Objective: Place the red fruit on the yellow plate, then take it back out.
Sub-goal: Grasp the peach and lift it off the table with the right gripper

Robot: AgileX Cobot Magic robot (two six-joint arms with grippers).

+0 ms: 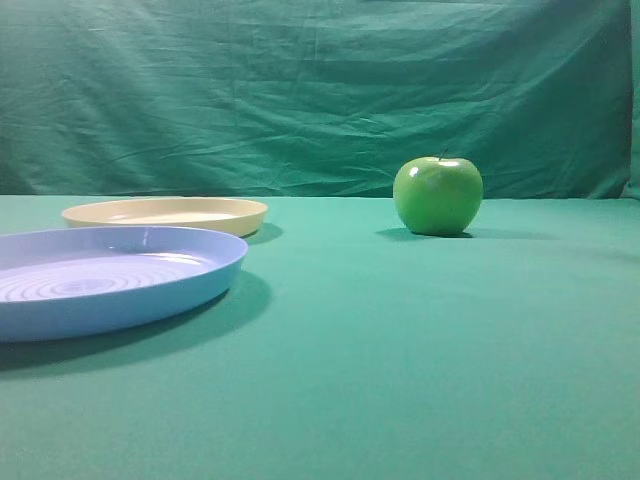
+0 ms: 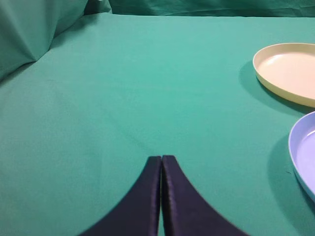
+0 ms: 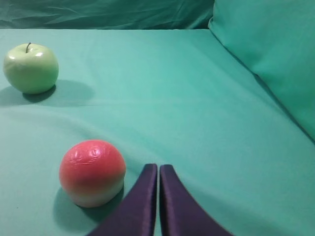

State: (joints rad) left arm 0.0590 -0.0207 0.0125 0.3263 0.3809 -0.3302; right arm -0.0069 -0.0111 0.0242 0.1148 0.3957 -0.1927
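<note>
Your right tool point(image 3: 158, 169) has its jaws pressed together, holding nothing; the round smooth red fruit point(image 3: 92, 172), fading to peach below, rests on the green cloth-covered counter point(image 3: 187, 98) just left of its tips. The shiny green apple point(image 3: 30, 68) stands well beyond, further left. Your left tool point(image 2: 161, 160) is likewise closed and bare; the shallow cream-yellow plastic plate point(image 2: 290, 71) lies ahead to its right, with the light-blue ringed plate point(image 2: 305, 152) nearer.
</note>
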